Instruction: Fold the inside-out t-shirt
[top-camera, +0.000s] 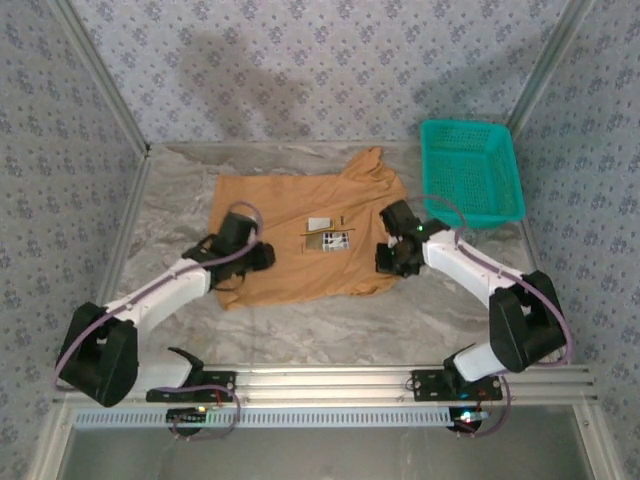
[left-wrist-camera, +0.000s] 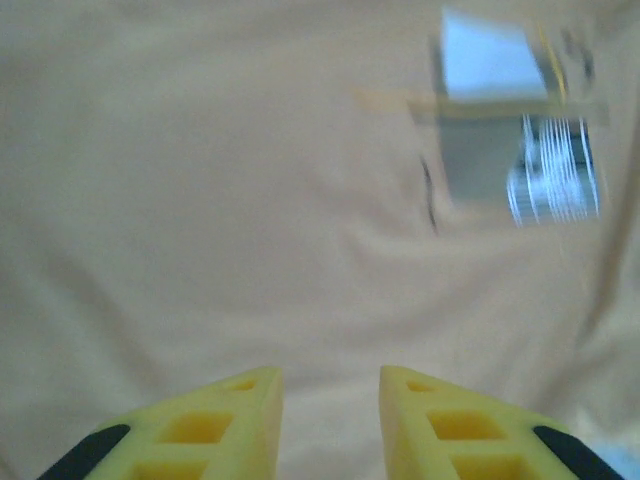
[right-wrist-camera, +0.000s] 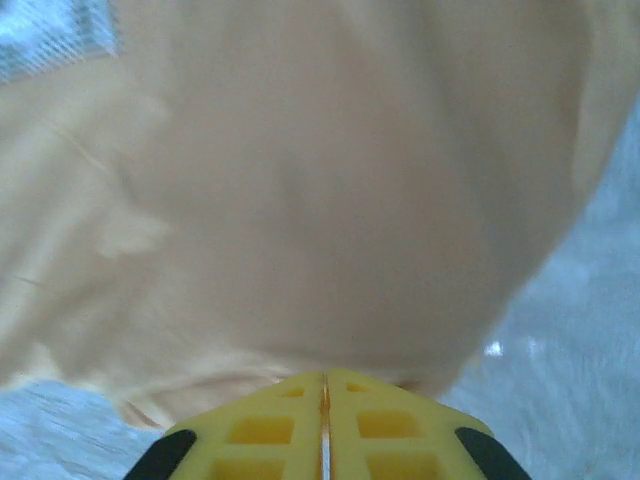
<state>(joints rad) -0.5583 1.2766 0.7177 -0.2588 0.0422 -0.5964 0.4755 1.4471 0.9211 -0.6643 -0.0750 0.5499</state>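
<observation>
The left tool (left-wrist-camera: 330, 374) stands parted; the right tool (right-wrist-camera: 323, 376) closed.

The t-shirt (top-camera: 300, 235) at the middle of the top view is a plain orange-tan, and it looks paler and washed out in both wrist views. Near its centre sit a small white label (top-camera: 318, 223) and a darker patch (top-camera: 337, 241) with fine white print. The basket (top-camera: 432, 165) at the upper right is teal mesh. The table (top-camera: 330, 320) is marbled grey and white. The walls (top-camera: 300, 70) carry pale grey-blue paper with a small repeating floral motif. The left arm (top-camera: 160, 290) and right arm (top-camera: 465, 262) are white with black joints and lilac cables (top-camera: 70, 338). The left gripper (left-wrist-camera: 330, 378) and right gripper (right-wrist-camera: 323, 380) are yellow with black patches at the lower frame edge.
</observation>
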